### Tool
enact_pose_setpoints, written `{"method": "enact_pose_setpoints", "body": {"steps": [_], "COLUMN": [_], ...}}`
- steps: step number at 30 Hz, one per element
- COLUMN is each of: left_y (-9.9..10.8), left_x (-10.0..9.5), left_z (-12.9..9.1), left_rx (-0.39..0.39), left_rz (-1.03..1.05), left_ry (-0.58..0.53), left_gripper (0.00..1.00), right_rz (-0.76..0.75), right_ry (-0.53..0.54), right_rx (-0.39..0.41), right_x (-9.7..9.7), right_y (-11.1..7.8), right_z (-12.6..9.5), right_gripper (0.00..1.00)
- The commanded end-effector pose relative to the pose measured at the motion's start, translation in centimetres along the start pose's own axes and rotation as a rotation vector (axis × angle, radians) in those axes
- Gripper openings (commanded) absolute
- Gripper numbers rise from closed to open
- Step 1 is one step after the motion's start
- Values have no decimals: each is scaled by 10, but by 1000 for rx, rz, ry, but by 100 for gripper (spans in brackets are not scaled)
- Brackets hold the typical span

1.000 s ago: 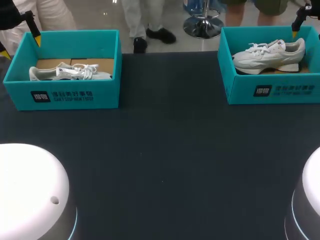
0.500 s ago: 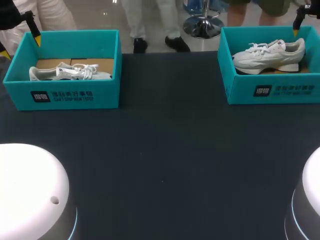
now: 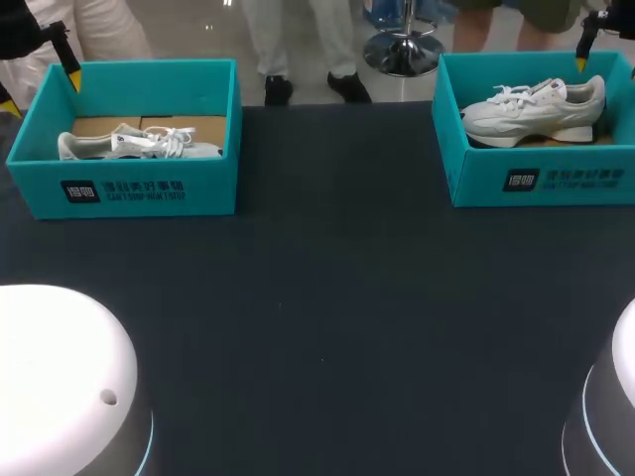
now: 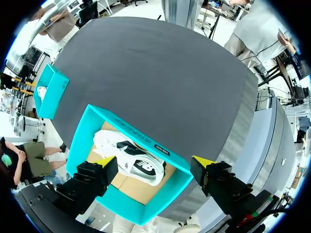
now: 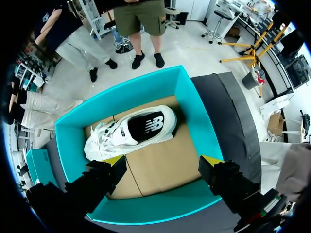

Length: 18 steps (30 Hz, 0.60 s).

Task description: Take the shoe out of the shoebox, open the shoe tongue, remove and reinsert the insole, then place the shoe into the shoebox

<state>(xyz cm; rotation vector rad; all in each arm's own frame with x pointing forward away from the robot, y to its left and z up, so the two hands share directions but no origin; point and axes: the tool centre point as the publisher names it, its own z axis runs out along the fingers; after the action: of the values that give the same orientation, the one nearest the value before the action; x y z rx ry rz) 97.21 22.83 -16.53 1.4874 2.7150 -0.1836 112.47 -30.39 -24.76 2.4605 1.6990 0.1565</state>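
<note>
Two teal shoeboxes stand at the table's far side. The left shoebox (image 3: 124,188) holds a white shoe (image 3: 139,145) lying low on its cardboard floor. The right shoebox (image 3: 536,178) holds a white sneaker (image 3: 536,109) standing on the cardboard floor. My left gripper (image 4: 153,162) hangs open high above the left shoebox (image 4: 172,187), with its shoe (image 4: 129,155) below the fingers. My right gripper (image 5: 163,162) hangs open above the right shoebox (image 5: 194,111), with the sneaker (image 5: 131,130) just ahead of the fingers. In the head view one yellow fingertip (image 3: 581,62) shows at the box's back wall.
The dark table (image 3: 327,297) stretches wide between the boxes and toward the near edge. The two white arm bases (image 3: 60,377) sit at the near corners. Each wrist view also catches the other box (image 4: 48,90) far off to the side.
My right arm has shifted slightly, its fingertip sitting a touch further left over the right box. The shoes, the boxes and the left arm are unchanged.
</note>
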Motion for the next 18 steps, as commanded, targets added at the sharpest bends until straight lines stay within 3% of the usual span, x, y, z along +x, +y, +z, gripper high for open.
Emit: {"method": "enact_pose_setpoints", "body": {"steps": [1,13,18], "left_y": [-1,-1,-1], "left_x": [1,1,1], "left_z": [0,0,0], "left_rx": [-3,-3,-3], "left_rz": [1,1,1], "left_ry": [0,0,0], "left_gripper": [100,100,100], "right_rz": [1,1,109], "right_ry": [3,3,-13], "right_rx": [31,31,7], "right_x": [0,0,-5], "right_y": [8,8,18], "right_z": [5,5,14], "right_gripper": [100,100,100]}}
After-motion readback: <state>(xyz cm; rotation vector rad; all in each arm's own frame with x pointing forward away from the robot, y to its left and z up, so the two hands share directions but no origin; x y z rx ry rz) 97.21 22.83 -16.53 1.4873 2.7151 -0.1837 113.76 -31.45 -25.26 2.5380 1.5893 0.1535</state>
